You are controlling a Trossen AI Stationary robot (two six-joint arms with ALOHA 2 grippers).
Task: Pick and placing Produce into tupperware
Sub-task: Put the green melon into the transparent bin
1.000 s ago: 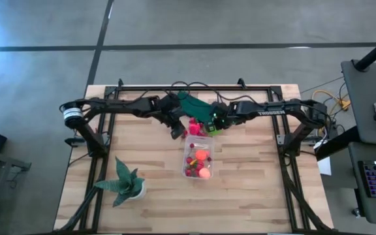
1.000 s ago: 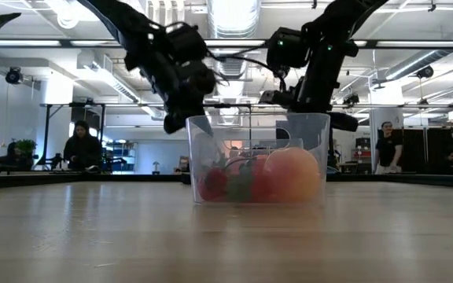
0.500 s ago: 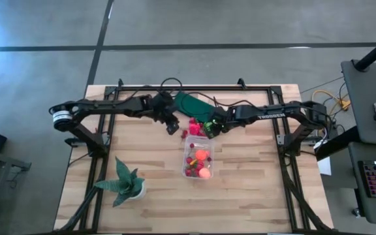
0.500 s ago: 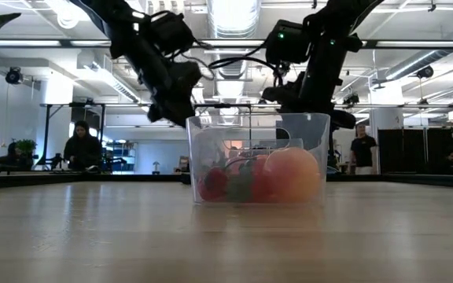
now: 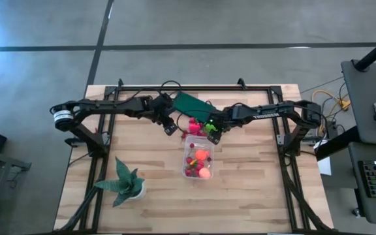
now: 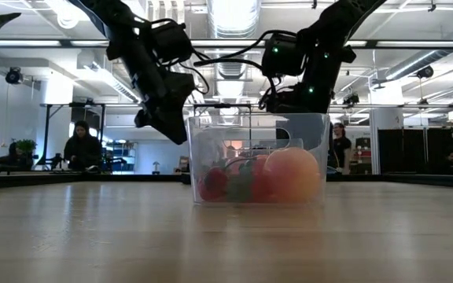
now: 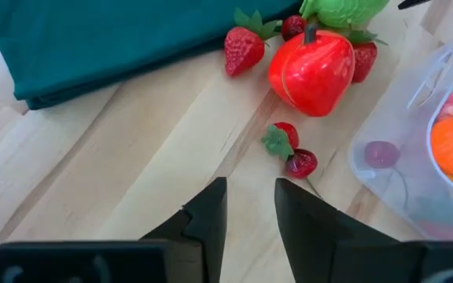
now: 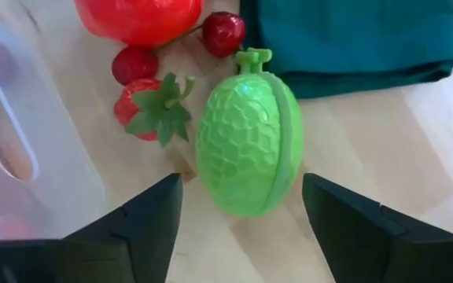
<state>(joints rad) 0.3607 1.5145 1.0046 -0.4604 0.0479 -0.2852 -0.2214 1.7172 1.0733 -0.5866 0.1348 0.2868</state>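
Note:
The clear tupperware [image 5: 185,163] stands mid-table with orange and red produce inside [image 6: 289,174]. Just beyond its far end, loose produce lies on the wood: a green melon [image 8: 248,145], a big red fruit [image 7: 313,67], strawberries [image 7: 242,43] and cherries [image 7: 293,153]. My right gripper [image 8: 242,196] is open, hovering with one finger on either side of the melon and apart from it. My left gripper [image 7: 250,208] hangs left of the pile, narrowly open over bare wood short of the cherries.
A folded dark green cloth [image 5: 187,102] lies at the far side behind the produce. A spiky potted plant [image 5: 124,183] stands near the front left. Bare wood spreads right of and in front of the tupperware. People show in the room behind the table [image 6: 81,145].
My left gripper has drawn back from the tupperware's far left corner, toward the table's left and far edges. My right gripper has come down a little, over the loose produce. The tupperware and its contents have stayed put.

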